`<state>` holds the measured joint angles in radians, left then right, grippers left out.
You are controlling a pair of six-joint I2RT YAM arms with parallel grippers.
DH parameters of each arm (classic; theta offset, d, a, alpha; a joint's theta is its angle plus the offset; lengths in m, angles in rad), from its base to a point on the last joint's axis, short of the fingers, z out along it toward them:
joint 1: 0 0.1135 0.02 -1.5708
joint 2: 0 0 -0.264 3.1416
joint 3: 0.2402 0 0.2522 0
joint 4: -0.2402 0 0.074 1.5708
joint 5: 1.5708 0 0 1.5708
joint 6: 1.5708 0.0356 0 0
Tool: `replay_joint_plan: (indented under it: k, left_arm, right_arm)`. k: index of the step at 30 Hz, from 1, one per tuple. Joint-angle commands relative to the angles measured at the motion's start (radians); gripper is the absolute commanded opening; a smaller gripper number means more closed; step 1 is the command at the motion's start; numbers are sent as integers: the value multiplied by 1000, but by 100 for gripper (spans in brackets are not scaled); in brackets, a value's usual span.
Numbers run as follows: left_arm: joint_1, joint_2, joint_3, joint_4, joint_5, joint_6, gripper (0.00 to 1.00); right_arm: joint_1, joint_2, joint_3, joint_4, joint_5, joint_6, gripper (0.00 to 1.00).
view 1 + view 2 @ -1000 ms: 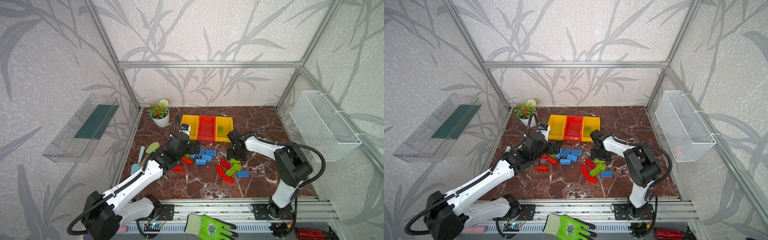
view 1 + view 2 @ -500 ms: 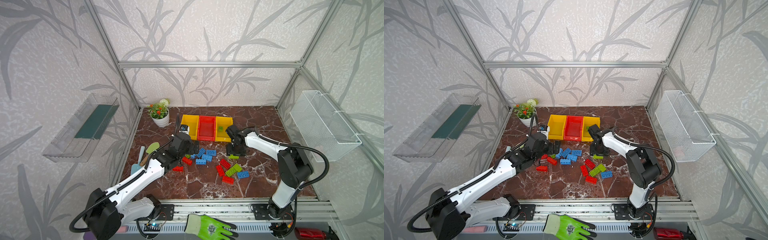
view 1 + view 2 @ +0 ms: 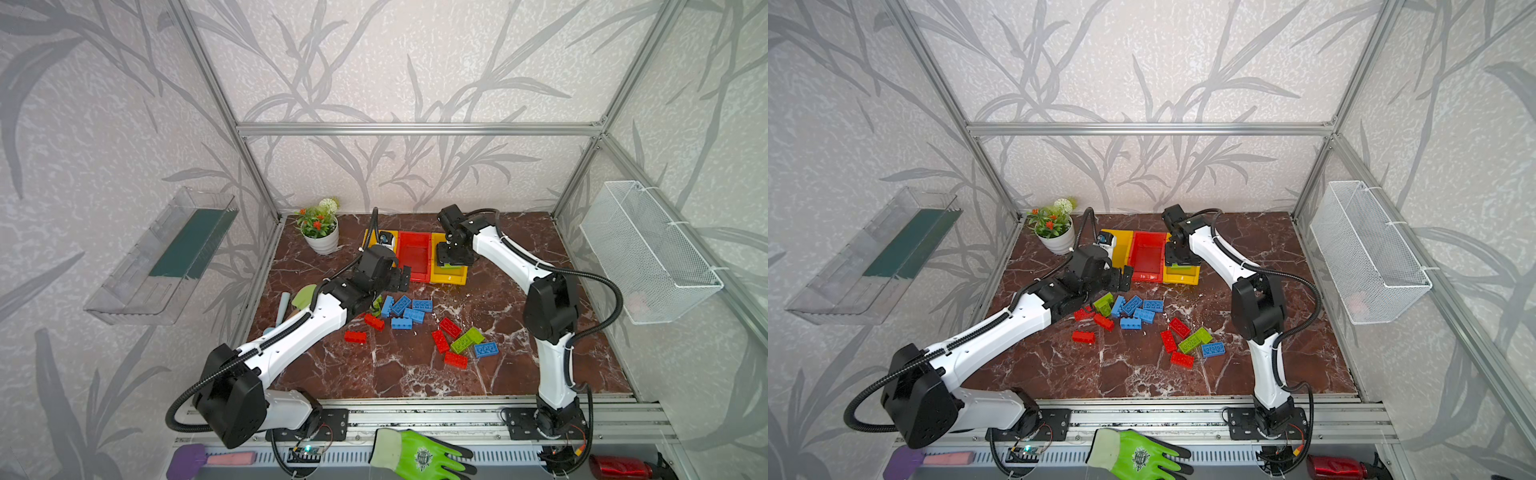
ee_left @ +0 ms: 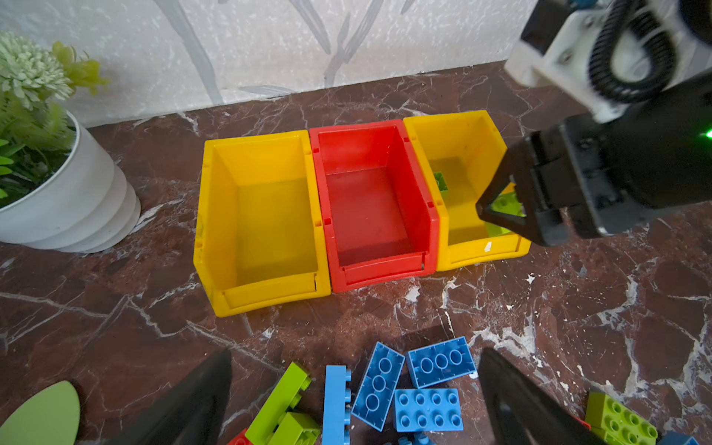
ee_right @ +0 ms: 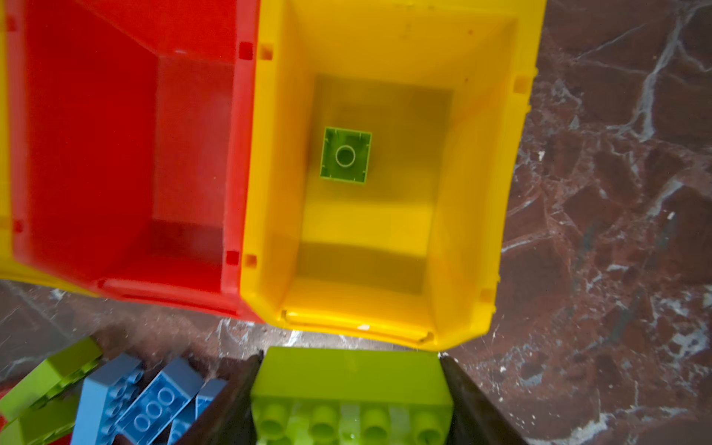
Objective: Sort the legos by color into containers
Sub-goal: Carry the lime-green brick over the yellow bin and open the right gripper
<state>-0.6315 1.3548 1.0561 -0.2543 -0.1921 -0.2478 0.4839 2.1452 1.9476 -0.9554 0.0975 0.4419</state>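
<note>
First, at the right end effector point(image 5: 348, 362): clamps a lime green lego point(image 5: 350, 385) by its two short ends, studded face toward the wrist camera; hangs above the front part of the right yellow container point(image 5: 470, 192). Inside that container, on its floor: a small square green lego point(image 5: 345, 155), underside up. Alongside, wall to wall: the red container point(image 4: 370, 208), then the left yellow container point(image 4: 269, 219). At the left end effector point(image 4: 354, 352): spread wide, grasping nothing; hovers over blue legos point(image 4: 427, 408) just in front of the containers. Farther out on the surface point(image 3: 374, 374): scattered red legos point(image 3: 450, 327), blue and green among them; potted plant point(image 3: 322, 237) in the back left corner.
</note>
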Motion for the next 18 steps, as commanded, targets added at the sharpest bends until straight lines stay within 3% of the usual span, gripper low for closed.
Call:
replay_joint_plan:
  k: [1,14,18]
  left_arm:
    - [9,20,35,-3,8,51,99]
    - [66,84,90,23,42,50,99]
    - [74,101,114,20,43,55,99]
  right_arm:
    - [-11,65,108,-91,16,-30,56]
    - [-48,304,465,-224,11,-64,56]
    - [-59,371,582,-260,16,-71,62]
